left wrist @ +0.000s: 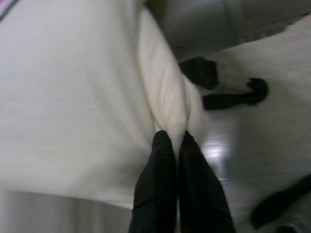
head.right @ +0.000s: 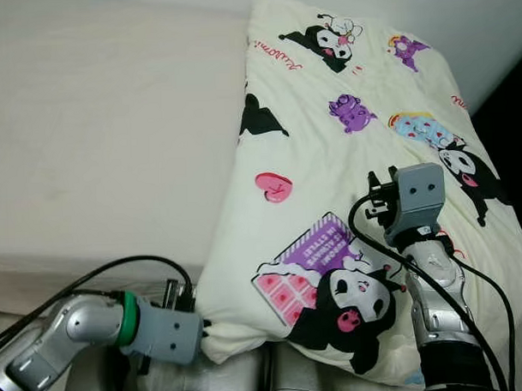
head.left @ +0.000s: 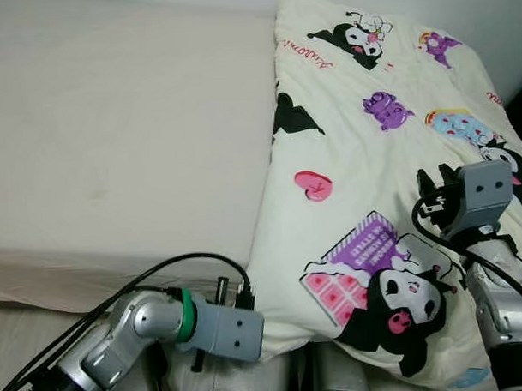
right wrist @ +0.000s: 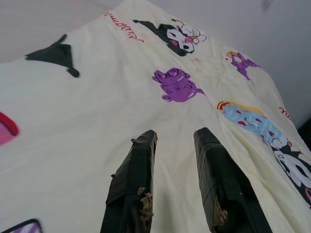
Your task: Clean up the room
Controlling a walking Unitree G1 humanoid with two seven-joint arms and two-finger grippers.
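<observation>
Left gripper [left wrist: 174, 138]: nearest the robot, low at the bed's near edge; its two black fingers are pressed together on a pinched fold at the near left corner of the pale yellow cartoon-print quilt [head.left: 363, 158]
Left arm: silver with a green ring at the wrist, bent in from the lower left, a black cable looping over it
Floor [left wrist: 272, 126]: light grey and glossy below the bed edge, seen past the pinched fold, with a few dark shapes on it too blurred to tell
Right gripper [right wrist: 175, 141]: hovers just above the quilt's right half, fingers parted with a clear gap and nothing between them; whether the tips touch the cloth cannot be told
Quilt: spread over the right part of the bed, its near edge hanging over the bedside; printed with black-and-white characters, purple figures, a pink heart and a pink chocolate bar
Cream-white bare mattress [head.left: 113, 141]: left of the quilt, uncovered, running back to the pale wall [head.left: 495, 16]
</observation>
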